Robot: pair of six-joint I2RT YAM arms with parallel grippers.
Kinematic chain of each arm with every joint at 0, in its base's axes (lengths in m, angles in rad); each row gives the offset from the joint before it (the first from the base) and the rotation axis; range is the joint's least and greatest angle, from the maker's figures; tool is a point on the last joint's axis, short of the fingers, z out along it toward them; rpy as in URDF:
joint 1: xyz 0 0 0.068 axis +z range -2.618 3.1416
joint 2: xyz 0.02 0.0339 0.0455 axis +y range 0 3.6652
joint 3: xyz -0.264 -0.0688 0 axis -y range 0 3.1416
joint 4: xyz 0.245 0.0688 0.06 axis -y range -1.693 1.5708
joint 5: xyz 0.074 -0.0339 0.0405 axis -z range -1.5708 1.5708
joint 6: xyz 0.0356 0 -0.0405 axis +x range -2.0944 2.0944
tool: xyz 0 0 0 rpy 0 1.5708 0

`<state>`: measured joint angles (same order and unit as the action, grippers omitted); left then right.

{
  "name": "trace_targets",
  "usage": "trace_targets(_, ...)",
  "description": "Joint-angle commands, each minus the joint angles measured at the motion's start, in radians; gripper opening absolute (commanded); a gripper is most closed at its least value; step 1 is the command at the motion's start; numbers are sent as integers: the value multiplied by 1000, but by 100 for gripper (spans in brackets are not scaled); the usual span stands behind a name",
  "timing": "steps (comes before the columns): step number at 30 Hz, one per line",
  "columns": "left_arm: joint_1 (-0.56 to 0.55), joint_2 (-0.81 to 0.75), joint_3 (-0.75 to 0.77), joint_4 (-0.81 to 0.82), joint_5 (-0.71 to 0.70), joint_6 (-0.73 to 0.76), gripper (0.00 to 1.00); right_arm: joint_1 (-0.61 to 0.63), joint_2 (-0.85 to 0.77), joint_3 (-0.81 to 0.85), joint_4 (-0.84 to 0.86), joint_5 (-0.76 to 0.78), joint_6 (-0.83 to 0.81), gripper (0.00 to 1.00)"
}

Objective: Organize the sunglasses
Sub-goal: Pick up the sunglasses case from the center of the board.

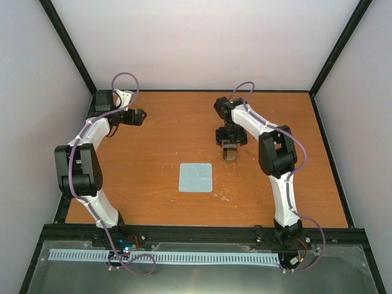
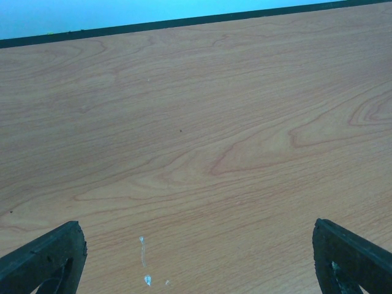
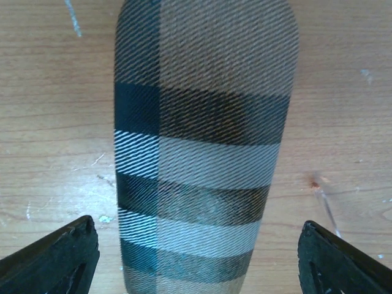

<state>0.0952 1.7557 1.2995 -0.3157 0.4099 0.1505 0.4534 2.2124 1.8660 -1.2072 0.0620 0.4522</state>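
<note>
Cloth [image 1: 196,177], pale blue, lies flat nearest me on the table [image 1: 135,184]. Beyond it my right gripper [image 3: 196,245] hangs spread wide over the brown striped case [image 3: 202,122], gripping nothing. Farthest, my left gripper [image 2: 196,251] stands spread above bare wood. No sunglasses show anywhere; if they sit inside the case, I judge the job nearly done. No writing is legible.

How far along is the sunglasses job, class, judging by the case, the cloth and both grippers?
Done: no sunglasses show in any view. They may be inside the case, but that cannot be confirmed. In hand: nothing is held. The right gripper hangs open over the case, and the left gripper is open above the table. Left: the cloth lies flat mid-table.
</note>
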Motion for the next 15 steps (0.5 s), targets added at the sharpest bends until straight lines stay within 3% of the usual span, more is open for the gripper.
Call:
trace_targets(1,3,3,14,-18,-4,21,99,0,28,42,-52,59,22,85)
trace_targets(15,3,7,6,-14,3,10,99,1,64,42,-40,49,18,80)
